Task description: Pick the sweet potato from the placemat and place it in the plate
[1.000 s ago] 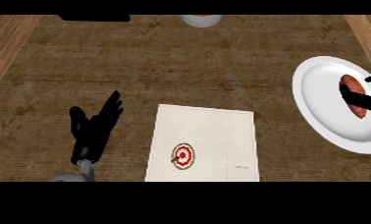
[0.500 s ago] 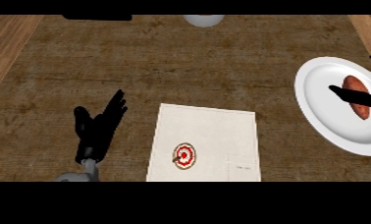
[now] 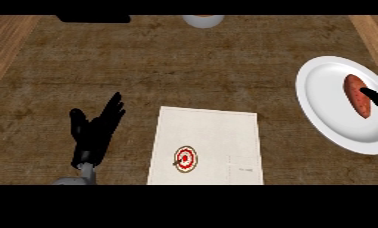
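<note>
Sweet potato (image 3: 354, 98) lies on plate (image 3: 325, 117) at the right edge, long axis near-vertical. Right hand (image 3: 370, 93) is nearest and overlaps it; can't tell its grip. Left hand (image 3: 94, 128) open, lower left, well apart.

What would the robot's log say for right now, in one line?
sweet potato: on plate | left robot hand: open, resting lower left | right robot hand: barely seen, right edge, over sweet potato

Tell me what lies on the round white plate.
A reddish-brown sweet potato lies on the round white plate. A sliver of the black right hand covers part of it; the plate's right side is out of view.
</note>
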`<action>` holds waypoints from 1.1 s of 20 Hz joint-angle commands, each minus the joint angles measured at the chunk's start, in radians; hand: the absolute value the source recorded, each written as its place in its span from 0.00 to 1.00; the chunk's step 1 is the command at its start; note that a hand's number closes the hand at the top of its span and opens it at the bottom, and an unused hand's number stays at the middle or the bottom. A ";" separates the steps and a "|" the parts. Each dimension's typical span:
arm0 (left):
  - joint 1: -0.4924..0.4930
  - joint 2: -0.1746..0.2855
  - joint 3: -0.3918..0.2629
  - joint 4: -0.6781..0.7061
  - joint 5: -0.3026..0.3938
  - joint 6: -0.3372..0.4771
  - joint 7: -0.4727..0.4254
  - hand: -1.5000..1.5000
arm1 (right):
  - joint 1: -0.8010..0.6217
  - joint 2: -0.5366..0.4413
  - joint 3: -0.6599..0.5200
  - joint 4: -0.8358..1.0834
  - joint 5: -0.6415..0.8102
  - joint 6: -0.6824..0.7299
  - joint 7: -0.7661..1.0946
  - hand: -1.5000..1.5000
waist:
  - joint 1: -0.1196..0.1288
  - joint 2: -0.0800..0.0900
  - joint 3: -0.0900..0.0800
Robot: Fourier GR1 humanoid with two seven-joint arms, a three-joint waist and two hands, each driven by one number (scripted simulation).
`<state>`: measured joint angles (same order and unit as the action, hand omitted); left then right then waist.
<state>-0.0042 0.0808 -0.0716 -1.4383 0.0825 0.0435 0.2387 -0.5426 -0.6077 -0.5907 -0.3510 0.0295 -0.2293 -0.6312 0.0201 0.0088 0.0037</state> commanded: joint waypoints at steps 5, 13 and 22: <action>0.041 0.025 0.027 0.008 0.018 -0.038 -0.029 0.50 | 0.151 -0.090 -0.029 0.018 -0.084 0.343 -0.087 0.00 | -0.018 -0.007 -0.003; 0.061 0.017 0.037 -0.035 0.027 -0.034 0.003 0.50 | 0.354 -0.111 0.022 -0.053 -0.086 0.518 -0.178 0.00 | -0.022 -0.010 -0.004; 0.044 -0.010 0.021 -0.053 -0.012 -0.004 0.029 0.50 | 0.613 -0.012 0.066 -0.401 -0.117 0.442 -0.092 0.00 | -0.029 -0.012 -0.005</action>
<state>0.0330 0.0857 -0.0425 -1.4631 0.0792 0.0235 0.2456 -0.0482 -0.6729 -0.5395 -0.6087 -0.0736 0.2359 -0.7375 -0.0061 -0.0022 -0.0009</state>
